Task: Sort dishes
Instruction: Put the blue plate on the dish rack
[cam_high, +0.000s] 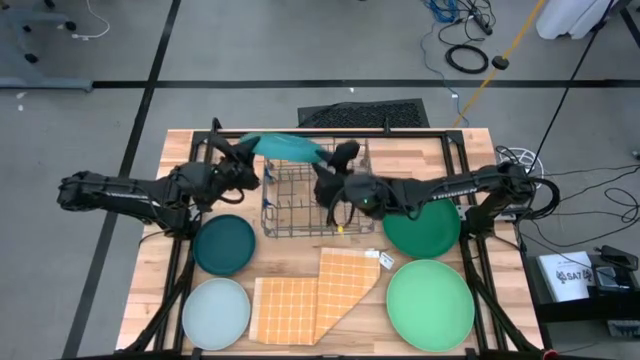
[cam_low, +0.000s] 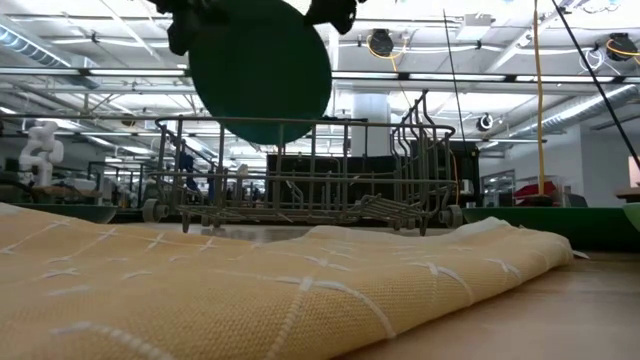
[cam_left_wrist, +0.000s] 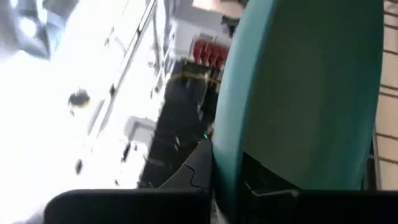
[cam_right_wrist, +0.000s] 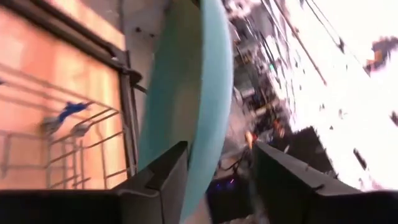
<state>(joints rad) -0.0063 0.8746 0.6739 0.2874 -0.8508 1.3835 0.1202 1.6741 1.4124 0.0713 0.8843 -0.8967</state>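
Note:
A teal-blue plate (cam_high: 287, 147) stands on edge in the air over the far side of the grey wire rack (cam_high: 315, 195). In the low view the plate (cam_low: 260, 70) hangs above the rack (cam_low: 310, 180). My left gripper (cam_high: 247, 156) is shut on the plate's left rim. My right gripper (cam_high: 334, 157) is open at the plate's right rim, one finger on each side. The dark teal plate (cam_high: 224, 244), pale blue plate (cam_high: 216, 313), deep green plate (cam_high: 421, 230) and light green plate (cam_high: 430, 304) lie flat on the table. My left gripper pinches the plate's rim (cam_left_wrist: 225, 163) between its two fingers, one finger (cam_left_wrist: 194, 169) on each face. It comes level from the table's left. The plate is lifted clear and stands nearly upright, its lower edge above the rack. My right gripper: one finger (cam_right_wrist: 163, 175) lies close against the plate's face (cam_right_wrist: 186, 143), and I cannot tell whether it touches. The other finger (cam_right_wrist: 283, 177) stands clear of the rim.
The orange checked cloth (cam_high: 315, 295) lies folded at the near middle of the table and fills the low view's foreground (cam_low: 250, 290). The plates on the table flank it, two left and two right. The rack's wire walls rise under the held plate.

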